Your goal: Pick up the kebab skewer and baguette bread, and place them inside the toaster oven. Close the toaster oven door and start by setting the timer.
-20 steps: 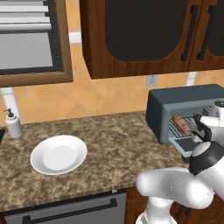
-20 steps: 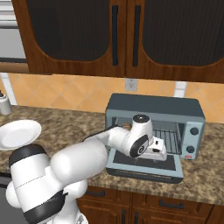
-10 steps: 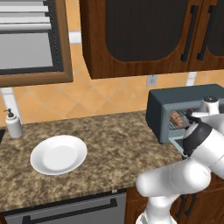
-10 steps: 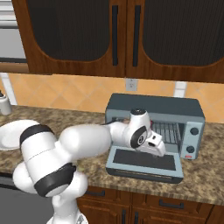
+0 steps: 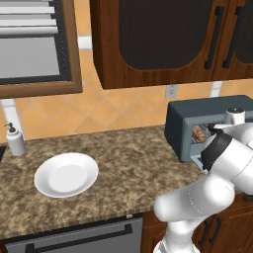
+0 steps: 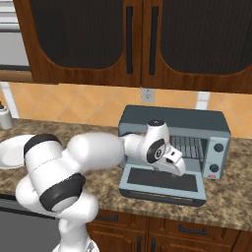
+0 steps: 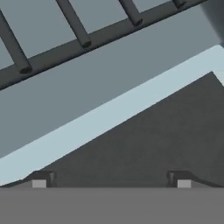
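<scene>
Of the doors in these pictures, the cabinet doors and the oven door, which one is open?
The toaster oven door is open: it lies folded down flat in front of the toaster oven. The dark wooden cabinet doors above all stand shut.

Both base views on toaster oven (image 6: 173, 128); hand view close inside.

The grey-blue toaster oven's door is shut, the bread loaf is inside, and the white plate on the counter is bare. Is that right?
Not quite: the glass-fronted toaster oven door is open, folded down flat in front of the boxy grey-blue toaster oven, as the right base view shows. The rest holds: the golden-brown bread loaf lies inside, and the round white plate on the granite counter is bare.
</scene>
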Robot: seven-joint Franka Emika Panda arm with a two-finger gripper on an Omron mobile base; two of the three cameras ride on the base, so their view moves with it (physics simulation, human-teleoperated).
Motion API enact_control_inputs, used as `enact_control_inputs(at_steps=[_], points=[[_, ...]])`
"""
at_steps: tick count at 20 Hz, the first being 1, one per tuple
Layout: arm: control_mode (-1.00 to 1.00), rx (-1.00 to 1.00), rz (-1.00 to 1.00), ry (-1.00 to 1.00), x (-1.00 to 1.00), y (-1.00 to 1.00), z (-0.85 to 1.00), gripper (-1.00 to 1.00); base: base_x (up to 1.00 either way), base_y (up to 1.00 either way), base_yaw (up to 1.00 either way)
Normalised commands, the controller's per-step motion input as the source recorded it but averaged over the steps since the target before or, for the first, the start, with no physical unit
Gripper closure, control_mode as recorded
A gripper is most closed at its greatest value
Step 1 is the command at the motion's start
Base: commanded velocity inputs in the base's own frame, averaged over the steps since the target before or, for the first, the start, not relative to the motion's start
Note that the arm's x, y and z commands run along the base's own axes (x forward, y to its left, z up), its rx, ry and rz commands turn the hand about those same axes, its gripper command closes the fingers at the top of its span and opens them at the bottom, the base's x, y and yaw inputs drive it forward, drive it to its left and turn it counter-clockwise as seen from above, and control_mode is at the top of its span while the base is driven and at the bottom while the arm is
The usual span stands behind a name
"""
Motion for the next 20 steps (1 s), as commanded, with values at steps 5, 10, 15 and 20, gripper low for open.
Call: enact_control_inputs(at_steps=[5,10,15,20], points=[[-1.00,0.01,0.07,-0.05,-1.00,0.08,0.09,-1.00,0.00,0.00,0.00],[-1.00,0.00,0.21,0.04,-0.87,0.22,0.00,-1.00,0.00,0.00,0.00],[-1.00,0.00,0.31,0.11,-0.70,0.15,-0.06,-1.00,0.00,0.00,0.00],[-1.00,0.01,0.13,0.03,-0.07,0.28,-0.25,-1.00,0.00,0.00,0.00]])
